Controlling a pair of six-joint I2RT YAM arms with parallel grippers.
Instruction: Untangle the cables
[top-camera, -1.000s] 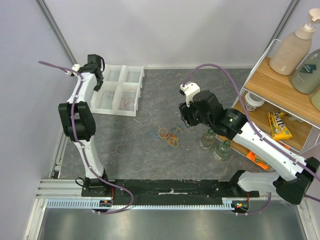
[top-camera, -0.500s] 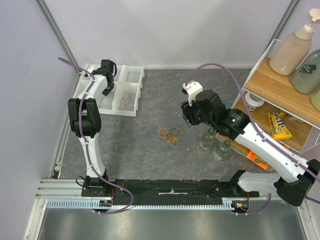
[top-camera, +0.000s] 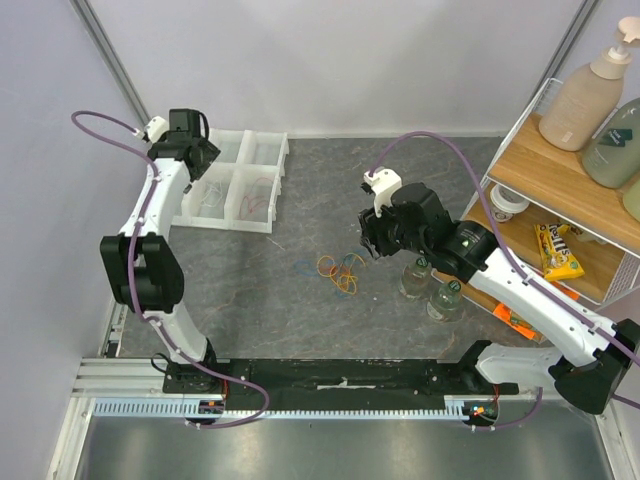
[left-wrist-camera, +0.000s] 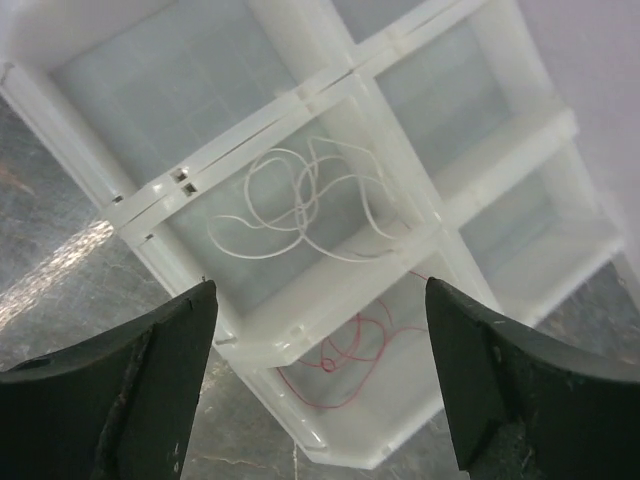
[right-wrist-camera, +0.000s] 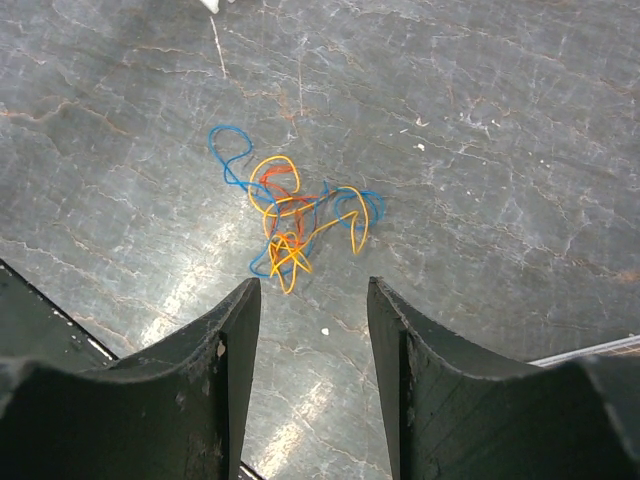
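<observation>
The cables (top-camera: 338, 270) lie as one tangle of blue, yellow, orange and red loops on the dark tabletop. In the right wrist view the tangle (right-wrist-camera: 295, 225) sits just ahead of my right gripper (right-wrist-camera: 313, 290), which hangs open above the table with nothing between its fingers. From above, my right gripper (top-camera: 368, 245) is just right of the tangle. My left gripper (top-camera: 197, 160) hovers open and empty over the white compartment tray (top-camera: 283, 180). Below the left gripper (left-wrist-camera: 320, 300), thin white loops (left-wrist-camera: 310, 200) lie in one compartment and thin red loops (left-wrist-camera: 350, 350) in the adjoining one.
Two small glass bottles (top-camera: 418, 275) (top-camera: 445, 298) stand just right of the tangle, under the right arm. A wire-and-wood shelf (top-camera: 530, 150) with pump bottles and a yellow candy bag (top-camera: 560, 250) fills the right side. The tray's dividing walls (left-wrist-camera: 300, 95) rise below the left fingers.
My left gripper has gone from shut to wide open over the tray, and its arm has swung right, then back left. The right arm has hardly moved.
</observation>
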